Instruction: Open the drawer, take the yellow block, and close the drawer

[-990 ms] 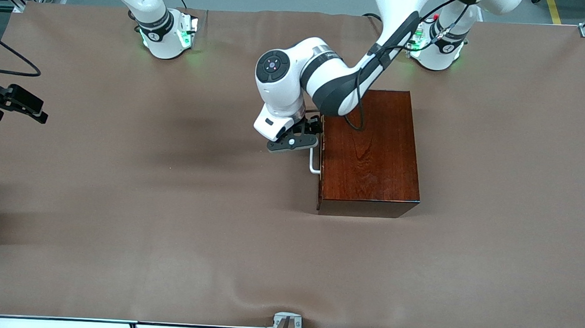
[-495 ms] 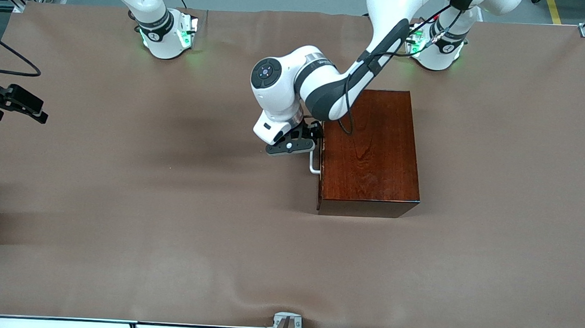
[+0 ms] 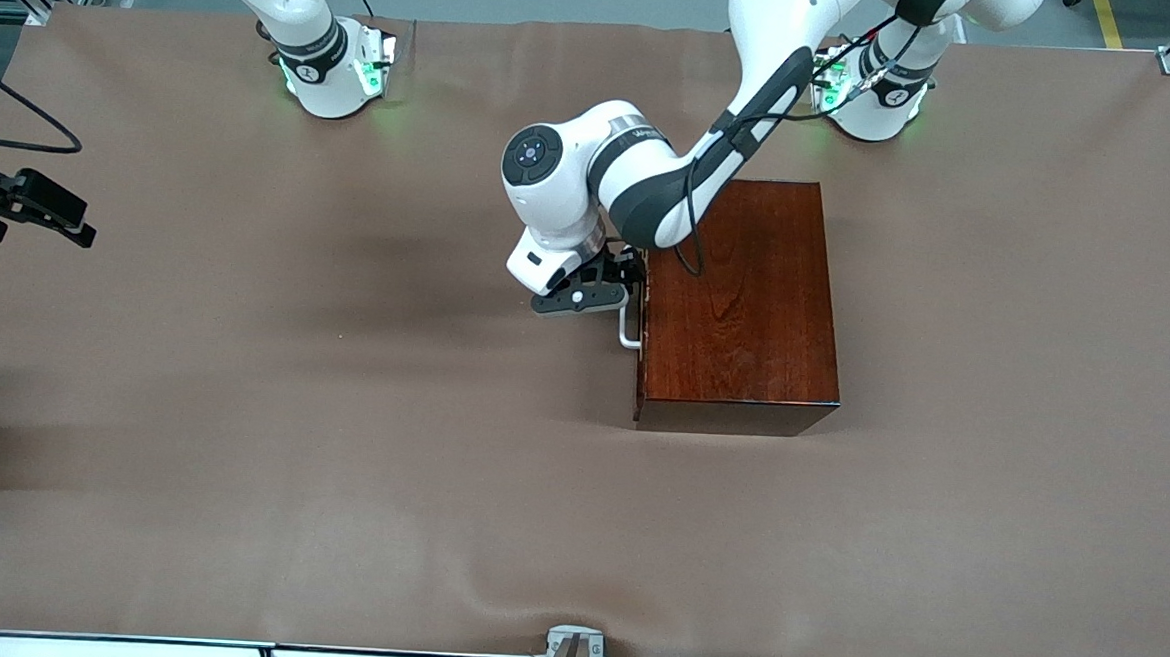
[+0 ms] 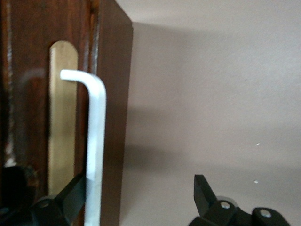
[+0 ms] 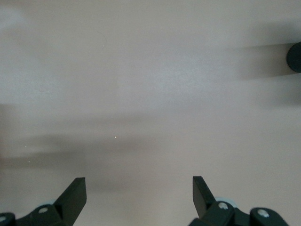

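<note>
The drawer is shut inside the dark reddish-brown wooden box [image 3: 741,307]; its front faces the right arm's end of the table. Its white bar handle [image 3: 629,329] [image 4: 96,141] stands out from a pale wood strip [image 4: 63,117]. My left gripper [image 3: 587,297] [image 4: 136,188] is open at the handle: one finger [image 4: 70,197] sits between the bar and the drawer front, the other [image 4: 202,190] is well out over the cloth. The yellow block is hidden. My right gripper [image 5: 138,183] waits open over bare cloth at the right arm's end of the table.
Brown cloth [image 3: 338,456] covers the whole table. A small dark round object [image 5: 296,56] lies at the edge of the right wrist view. Both arm bases [image 3: 333,70] [image 3: 872,98] stand along the table's edge farthest from the front camera.
My left gripper has come down a little at the handle and the arm's elbow has swung a little. The box, the drawer and the right arm are unchanged.
</note>
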Action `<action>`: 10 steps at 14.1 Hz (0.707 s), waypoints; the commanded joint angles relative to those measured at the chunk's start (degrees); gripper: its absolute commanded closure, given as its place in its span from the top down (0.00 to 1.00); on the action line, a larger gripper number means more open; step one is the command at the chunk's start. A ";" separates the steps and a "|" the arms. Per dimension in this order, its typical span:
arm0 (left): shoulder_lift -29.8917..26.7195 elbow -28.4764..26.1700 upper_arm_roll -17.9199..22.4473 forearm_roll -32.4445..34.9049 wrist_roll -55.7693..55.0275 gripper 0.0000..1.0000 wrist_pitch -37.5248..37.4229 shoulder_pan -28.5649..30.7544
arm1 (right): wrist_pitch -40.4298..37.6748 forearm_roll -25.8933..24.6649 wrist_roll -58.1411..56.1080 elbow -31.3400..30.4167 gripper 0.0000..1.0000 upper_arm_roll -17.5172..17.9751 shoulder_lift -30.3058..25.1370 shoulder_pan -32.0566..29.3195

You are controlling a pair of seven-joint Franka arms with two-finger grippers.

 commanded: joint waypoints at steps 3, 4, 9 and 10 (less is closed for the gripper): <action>1.89 1.65 0.00 1.86 -1.44 1.00 3.00 -0.20 | -0.11 -0.43 -0.18 -0.78 1.00 0.32 -0.93 -0.27; 1.98 1.65 0.00 1.86 -2.57 1.00 3.61 -0.29 | -0.11 -0.43 -0.18 -0.78 1.00 0.32 -0.93 -0.27; 1.98 1.74 -0.08 1.59 -7.14 1.00 7.22 -0.47 | -0.20 -0.52 -0.19 -0.78 1.00 0.32 -0.93 -0.27; 1.98 1.74 -0.08 1.50 -7.59 1.00 7.31 -0.47 | -0.20 -0.52 -0.18 -0.78 1.00 0.32 -0.93 -0.27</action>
